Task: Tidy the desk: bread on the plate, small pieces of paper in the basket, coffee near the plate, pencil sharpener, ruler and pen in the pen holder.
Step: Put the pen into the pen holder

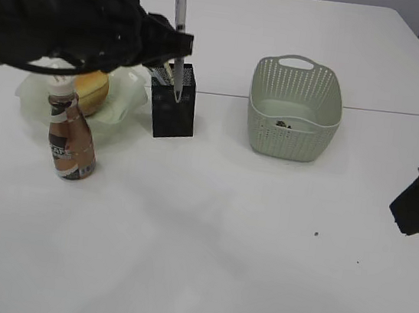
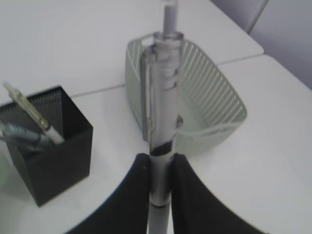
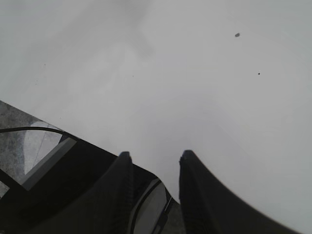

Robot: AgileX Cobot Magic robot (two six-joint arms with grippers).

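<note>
A plain white desk (image 1: 203, 264). The left gripper (image 2: 159, 170), nearly closed, pinches a pen (image 1: 179, 29) upright over the pen holder (image 1: 174, 102). Released off-centre, the pen could catch the rim or the items already inside and tip out. The coffee (image 1: 69, 134), plate (image 1: 129, 88) and bread (image 1: 93, 89) crowd the left; the basket (image 1: 294, 110) stands clear. The right gripper (image 3: 153, 161) hangs empty, jaws apart.
</note>
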